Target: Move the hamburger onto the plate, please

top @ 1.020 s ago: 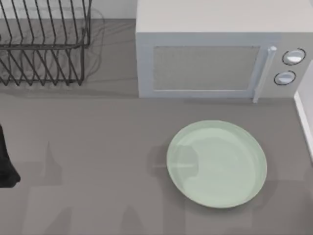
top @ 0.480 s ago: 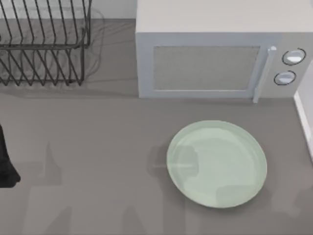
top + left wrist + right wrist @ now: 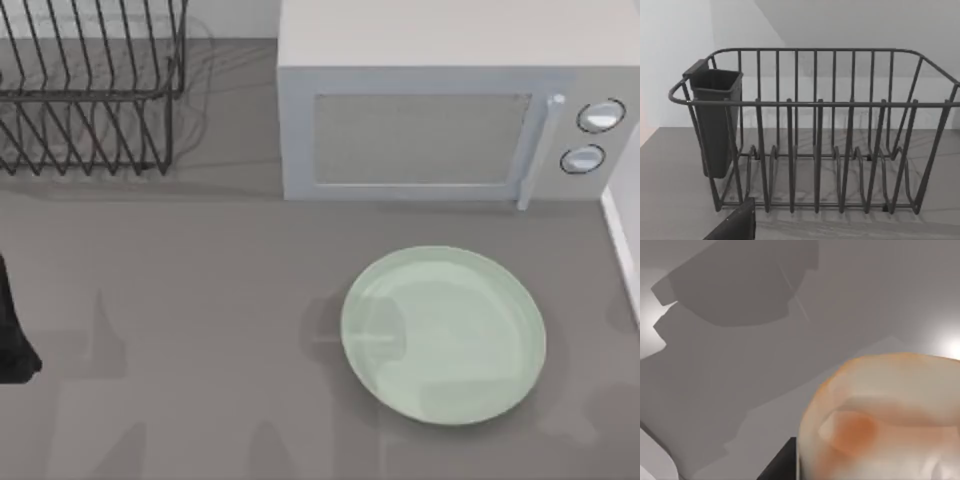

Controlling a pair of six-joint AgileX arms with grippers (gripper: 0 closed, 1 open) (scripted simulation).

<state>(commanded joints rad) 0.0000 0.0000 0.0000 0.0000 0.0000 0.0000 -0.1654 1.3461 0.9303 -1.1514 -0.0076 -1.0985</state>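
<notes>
Close under the right wrist camera, the hamburger (image 3: 880,415) looms above grey table (image 3: 200,330), apparently being carried; the jaws' state cannot be told. The mint plate (image 3: 443,335) before the microwave (image 3: 440,110) sits bare. Next: bring the hamburger over it and lower.

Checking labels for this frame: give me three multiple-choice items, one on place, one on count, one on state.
1. Where does the plate sit?
A. in front of the microwave
B. inside the dish rack
C. at the table's left edge

2. How many round knobs does the microwave have?
A. one
B. two
C. four

3. What is the state of the plate?
A. holds the hamburger
B. bare
C. upside down

Answers: 1 A, the top view shows it on the table just in front of the microwave door. 2 B, two knobs sit stacked right of the handle. 3 B, its green surface carries nothing, while the hamburger appears close up in the right wrist view.
</notes>
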